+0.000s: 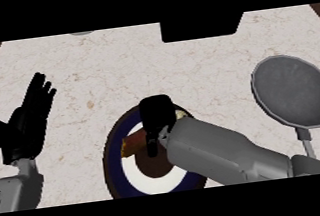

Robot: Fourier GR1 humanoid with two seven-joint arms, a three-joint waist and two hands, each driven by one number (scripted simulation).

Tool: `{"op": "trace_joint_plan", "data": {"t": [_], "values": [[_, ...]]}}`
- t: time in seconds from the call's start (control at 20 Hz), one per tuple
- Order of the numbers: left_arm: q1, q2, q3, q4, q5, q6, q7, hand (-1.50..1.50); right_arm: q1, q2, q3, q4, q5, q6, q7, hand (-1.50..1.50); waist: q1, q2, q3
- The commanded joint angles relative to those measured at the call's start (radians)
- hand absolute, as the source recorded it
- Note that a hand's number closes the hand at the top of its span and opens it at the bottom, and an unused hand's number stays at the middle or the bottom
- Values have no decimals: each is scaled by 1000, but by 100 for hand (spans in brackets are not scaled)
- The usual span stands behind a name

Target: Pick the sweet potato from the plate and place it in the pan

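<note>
Pale marble counter [187, 61] with faint brown veining fills the head view; dark wood shows at the upper left and upper right corners. A black rectangular object [202, 27] sits at the counter's far edge, centre-right.

Plate [116, 160]: dark navy rim, white ring around a dark brown centre, at lower centre of the view, partly covered by the right forearm.

Sweet potato [133, 144]: orange-brown, lying on the plate's left-of-centre area. Only part of it shows; the rest is hidden under the hand and wrist. It is on the plate, not in the pan.

Right hand [156, 113]: black, directly over the plate and the sweet potato, fingers pointed down and curled at the vegetable. Whether they have closed on it I cannot tell; contact is hidden.

Pan [295, 91]: grey, round, on the counter to the right of the plate and apart from it, thin handle [308, 142] running toward the near edge. Nothing in it.

Left hand [27, 123]: at the view's left edge, released, fingers straight and up, resting above the counter, well apart from the plate.
</note>
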Motion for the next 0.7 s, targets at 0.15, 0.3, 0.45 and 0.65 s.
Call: {"op": "trace_joint_plan", "data": {"t": [0.15,0.3,0.45,0.65], "values": [[52,-3,11,-30,7,5,10,0,-26,-117,-41,-109,192,-186,271,150,-21,-7,-4],[42,10,11,-42,-6,14,31,0,-77,-178,-12,-214,304,-155,363,150,-38,-17,-4],[48,-19,4,-29,-8,31,23,0,-153,-206,-36,-307,396,-117,430,150,-46,-18,-4],[1,-1,31,-8,-6,37,40,0,-198,-274,-116,-476,404,21,489,150,-60,-14,-4]]}}
